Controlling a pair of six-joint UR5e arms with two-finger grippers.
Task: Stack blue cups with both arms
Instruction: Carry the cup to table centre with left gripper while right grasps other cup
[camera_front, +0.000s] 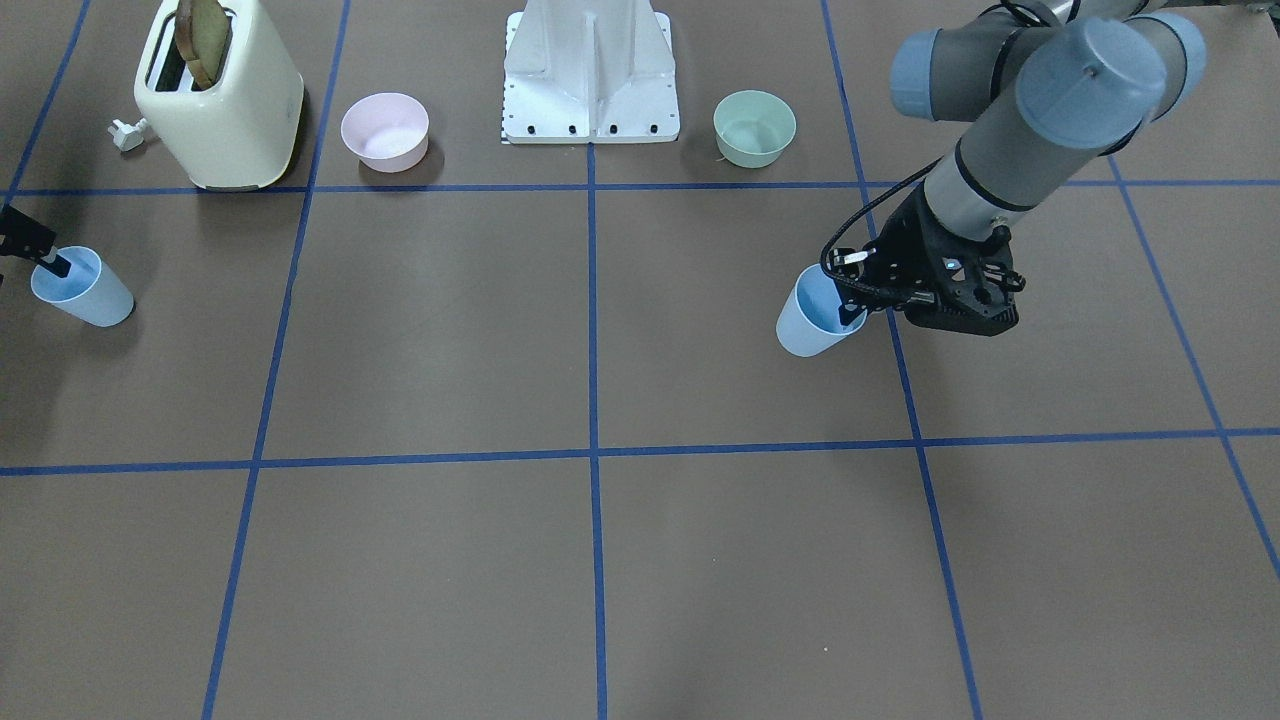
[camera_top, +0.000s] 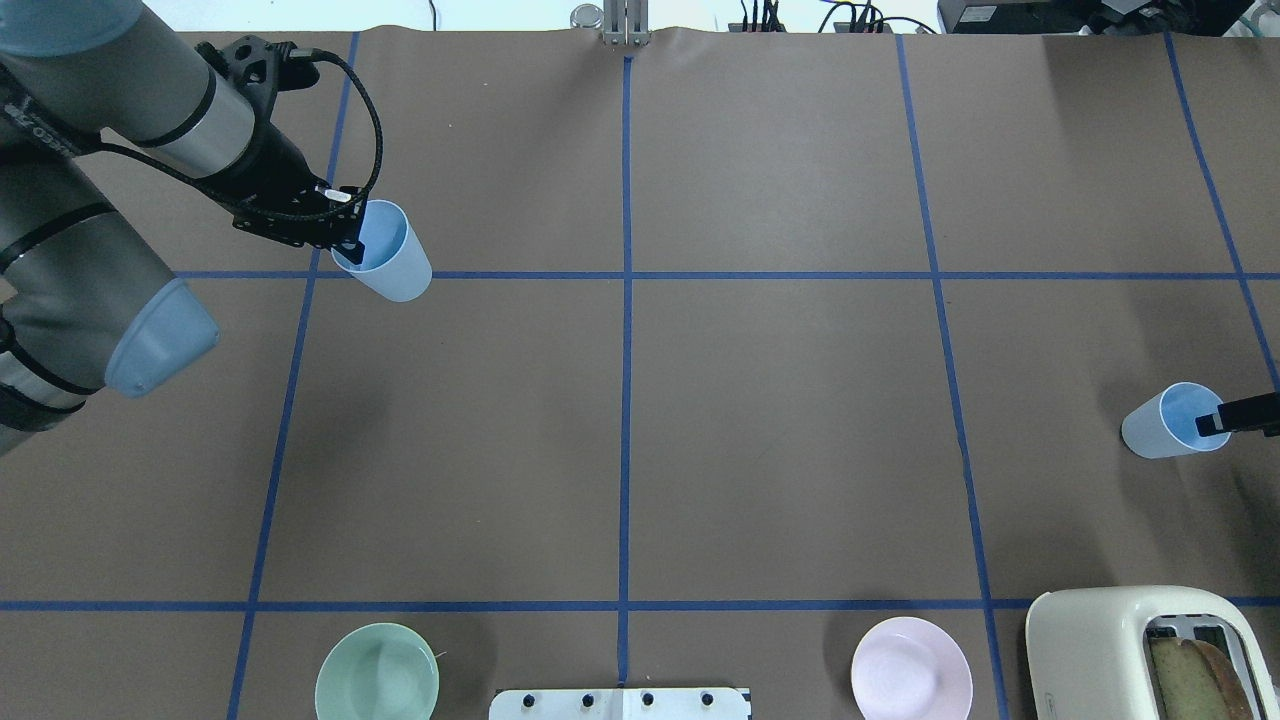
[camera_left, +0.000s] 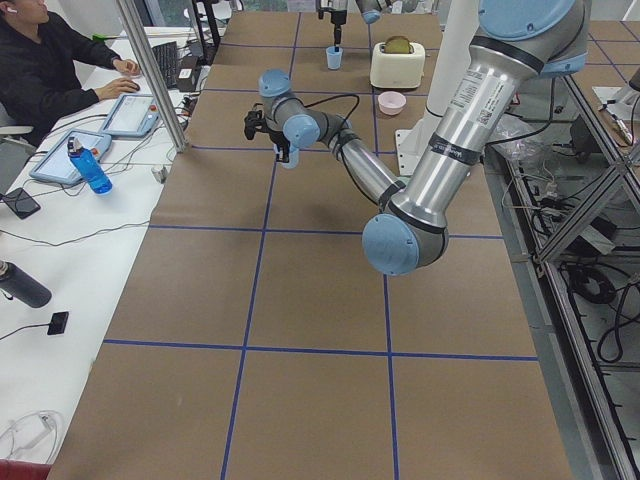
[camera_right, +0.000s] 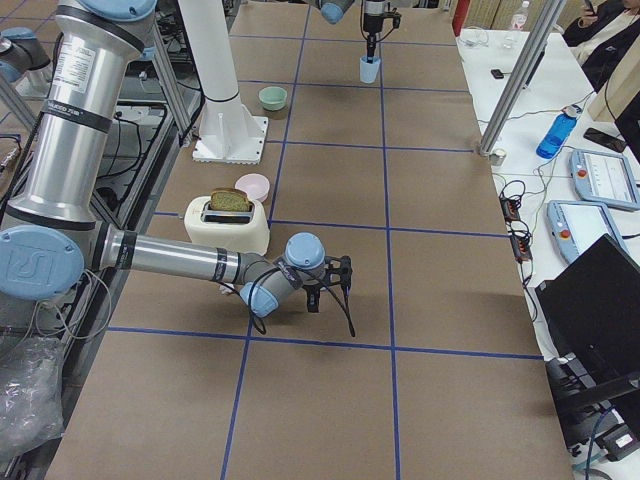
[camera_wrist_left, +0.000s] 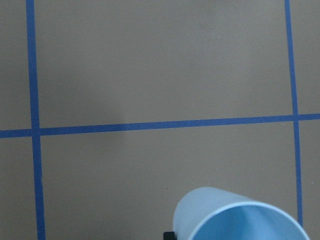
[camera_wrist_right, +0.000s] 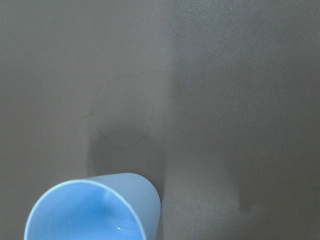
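One blue cup (camera_top: 388, 258) hangs from my left gripper (camera_top: 350, 245), which is shut on its rim with one finger inside, left of the table's centre. It also shows in the front view (camera_front: 812, 318), with the left gripper (camera_front: 850, 310) beside it, and at the bottom of the left wrist view (camera_wrist_left: 235, 217). The second blue cup (camera_top: 1165, 422) is at the right edge, and my right gripper (camera_top: 1212, 420) is open at its rim. It shows in the front view (camera_front: 82, 288) and the right wrist view (camera_wrist_right: 95, 207). Only the first cup appears lifted off the table.
A cream toaster (camera_front: 220, 100) with toast stands near the robot on its right, with a pink bowl (camera_front: 385, 130) beside it. A mint-green bowl (camera_front: 755, 127) sits on the other side of the white base pedestal (camera_front: 590, 75). Blue tape lines grid the brown table.
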